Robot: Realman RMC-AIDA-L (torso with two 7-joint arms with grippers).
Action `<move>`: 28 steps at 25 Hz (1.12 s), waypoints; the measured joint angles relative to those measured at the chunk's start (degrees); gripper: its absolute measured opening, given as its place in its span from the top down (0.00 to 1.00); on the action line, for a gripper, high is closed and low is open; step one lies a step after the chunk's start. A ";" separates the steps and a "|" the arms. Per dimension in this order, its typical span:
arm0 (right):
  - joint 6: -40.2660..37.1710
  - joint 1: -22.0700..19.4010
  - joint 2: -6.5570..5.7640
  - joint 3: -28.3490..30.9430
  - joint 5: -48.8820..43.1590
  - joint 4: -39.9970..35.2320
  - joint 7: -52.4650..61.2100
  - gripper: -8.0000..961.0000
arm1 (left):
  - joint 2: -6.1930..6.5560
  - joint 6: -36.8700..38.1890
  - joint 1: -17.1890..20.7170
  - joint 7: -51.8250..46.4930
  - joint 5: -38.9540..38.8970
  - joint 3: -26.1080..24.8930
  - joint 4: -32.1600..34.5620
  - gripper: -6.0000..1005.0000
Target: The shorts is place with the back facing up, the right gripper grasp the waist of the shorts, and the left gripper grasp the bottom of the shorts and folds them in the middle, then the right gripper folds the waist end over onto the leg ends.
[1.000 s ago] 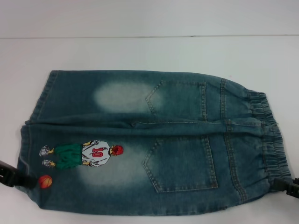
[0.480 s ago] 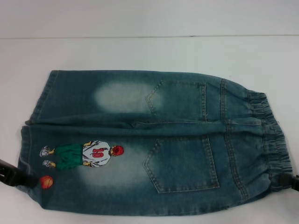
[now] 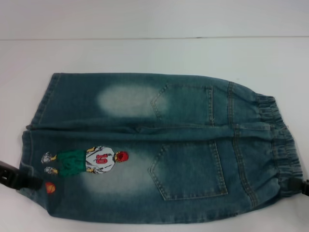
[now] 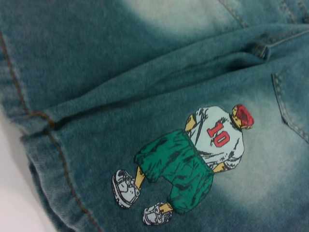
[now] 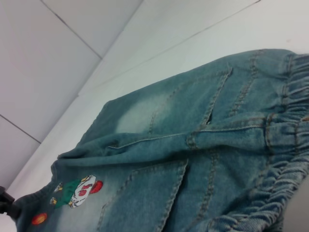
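The blue denim shorts (image 3: 159,145) lie flat on the white table with the two back pockets up. The ruched waist (image 3: 282,145) is at the right and the leg ends (image 3: 34,140) are at the left. My left gripper (image 3: 21,180) sits at the near leg's hem, touching the cloth beside the orange ball (image 3: 49,187), which is partly puckered over. My right gripper (image 3: 302,186) shows only as a black tip at the near corner of the waist. The left wrist view looks down on the cartoon figure (image 4: 188,159). The right wrist view looks along the shorts from the waist (image 5: 285,135).
The white table (image 3: 145,53) stretches beyond the shorts to a pale wall (image 3: 145,19) at the back. Bare tabletop lies along the far side and at the left past the hems.
My left gripper has pushed rightward into the near hem, bunching the cloth so the orange ball looks smaller. My right gripper has closed at the near corner of the waist.
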 joint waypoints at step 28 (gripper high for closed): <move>1.09 0.97 -0.31 2.92 0.39 0.04 0.05 0.93 | 1.47 1.65 2.87 0.81 -1.50 -3.83 2.50 0.94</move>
